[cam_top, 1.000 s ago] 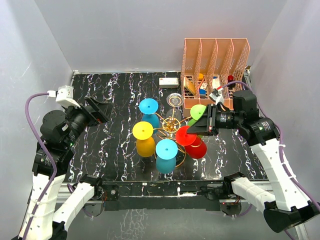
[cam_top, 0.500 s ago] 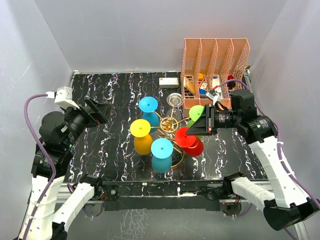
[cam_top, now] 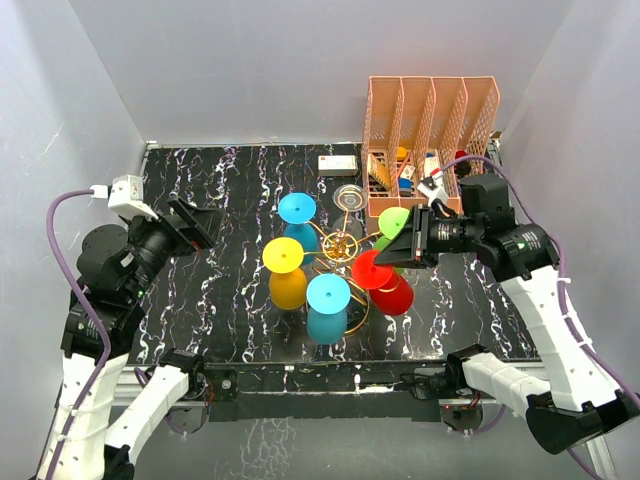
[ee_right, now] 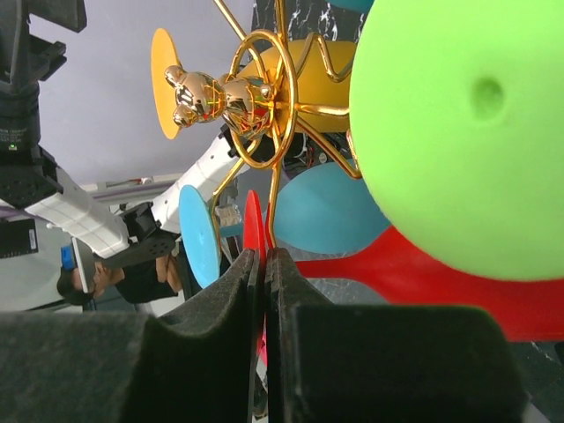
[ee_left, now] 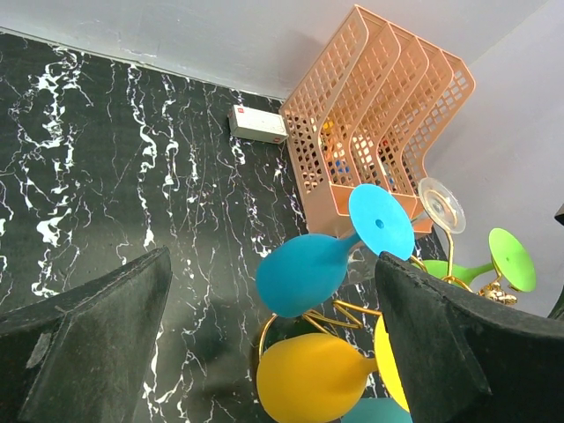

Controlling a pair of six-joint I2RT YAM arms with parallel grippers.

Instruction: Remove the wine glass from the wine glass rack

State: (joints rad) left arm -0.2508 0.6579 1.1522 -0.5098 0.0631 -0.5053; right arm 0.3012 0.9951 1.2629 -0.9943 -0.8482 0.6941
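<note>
The gold wire wine glass rack (cam_top: 341, 246) stands mid-table with coloured wine glasses hanging upside down from its arms. My right gripper (cam_top: 388, 262) is shut on the thin foot of the red wine glass (cam_top: 388, 288), on the rack's right side. In the right wrist view the fingers (ee_right: 231, 300) pinch the red foot disc (ee_right: 253, 225) next to a gold arm (ee_right: 275, 189). The green glass (ee_right: 467, 132) fills that view's upper right. My left gripper (cam_top: 200, 225) is open and empty, well left of the rack; its wrist view shows the blue glass (ee_left: 304, 273) and yellow glass (ee_left: 313, 379) ahead.
Blue (cam_top: 297, 210), yellow (cam_top: 285, 258), teal (cam_top: 328, 295), green (cam_top: 395, 225) and clear (cam_top: 349, 198) glasses also hang on the rack. An orange slotted file organizer (cam_top: 430, 120) stands at the back right. A small white box (cam_top: 338, 163) lies behind the rack.
The rack and its glasses have shifted slightly up the view, away from the arm bases. My right gripper stays closed on the red glass's foot. The left arm has barely moved.
</note>
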